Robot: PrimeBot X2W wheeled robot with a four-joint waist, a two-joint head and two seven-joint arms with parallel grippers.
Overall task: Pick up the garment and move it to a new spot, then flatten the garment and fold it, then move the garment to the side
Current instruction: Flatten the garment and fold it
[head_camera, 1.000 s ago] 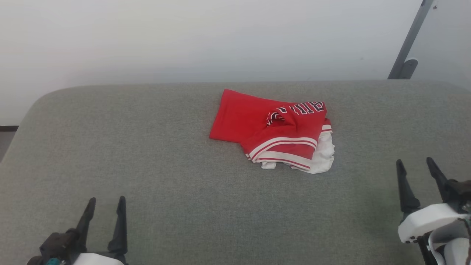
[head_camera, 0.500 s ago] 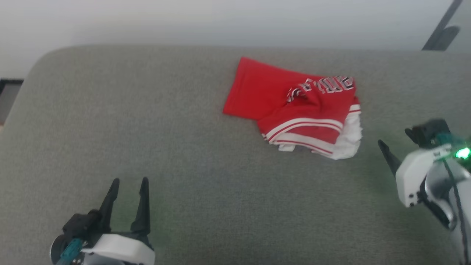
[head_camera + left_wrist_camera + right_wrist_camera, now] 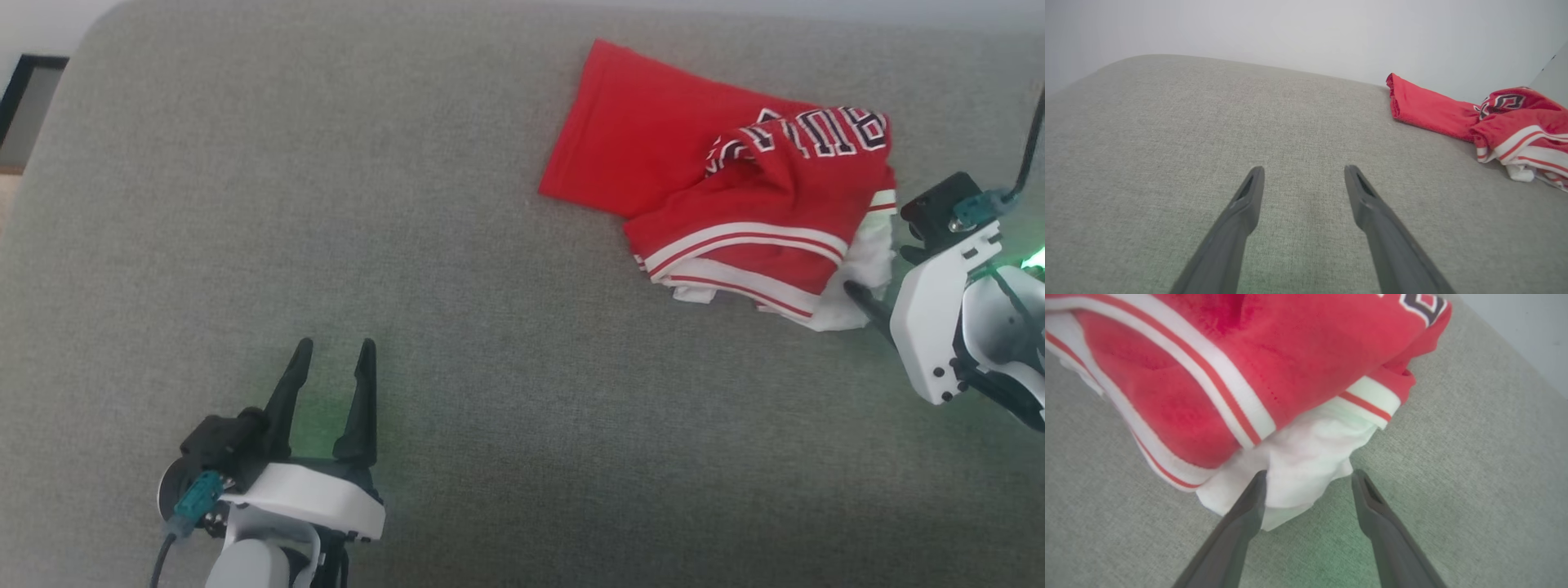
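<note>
The garment lies crumpled on the grey surface toward 1 o'clock in the head view. Its long axis runs from 10 to 4 o'clock, with the striped trim and white lining at the 4 o'clock end. The right gripper has its fingers spread, their tips at that lining. The left gripper, at 7 o'clock, is spread wide and empty.

Garment: red, white-and-red striped trim, black white-outlined lettering, white inner fabric; table: grey woven cloth; left end effector: dark fingers.
</note>
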